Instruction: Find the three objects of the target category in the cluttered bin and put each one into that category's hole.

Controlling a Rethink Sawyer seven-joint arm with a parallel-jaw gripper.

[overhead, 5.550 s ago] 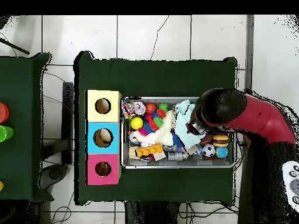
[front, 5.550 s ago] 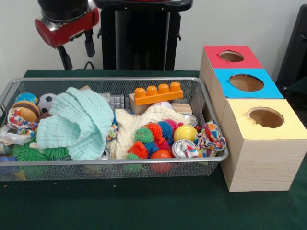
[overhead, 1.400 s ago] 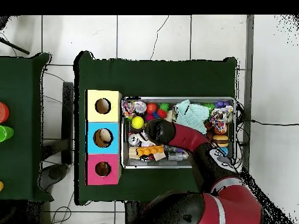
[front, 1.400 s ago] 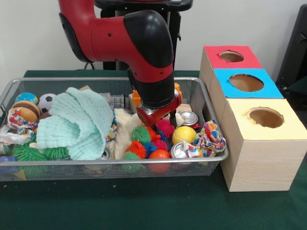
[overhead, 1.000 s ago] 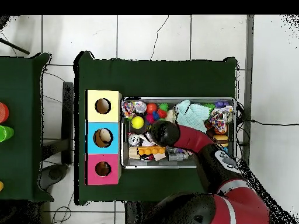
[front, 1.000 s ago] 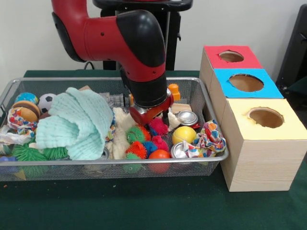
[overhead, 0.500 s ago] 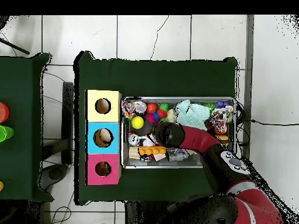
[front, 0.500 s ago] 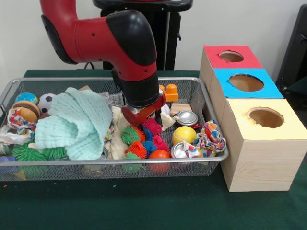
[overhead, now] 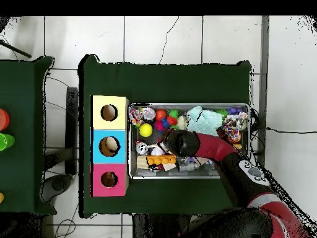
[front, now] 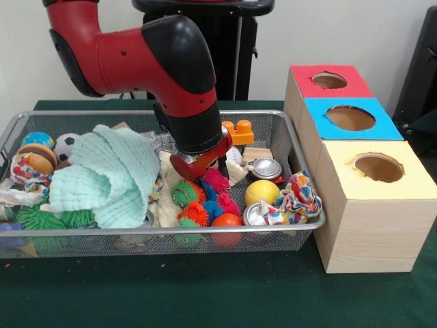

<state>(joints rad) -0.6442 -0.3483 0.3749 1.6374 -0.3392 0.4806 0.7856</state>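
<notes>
Arm now further left over mesh bin, cream cloth dragged along; jaws' state indiscernible.

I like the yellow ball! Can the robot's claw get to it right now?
Probably yes. The shiny yellow ball lies uncovered on top of the pile in the wire mesh bin, nothing over it, and the claw hangs low just beside it.

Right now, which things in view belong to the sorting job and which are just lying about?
Job: wire bin; its clutter, such as the yellow ball, orange block and mint cloth; three-hole box; gripper over the bin.
Lying about: side table, with a red object and a green object.
</notes>
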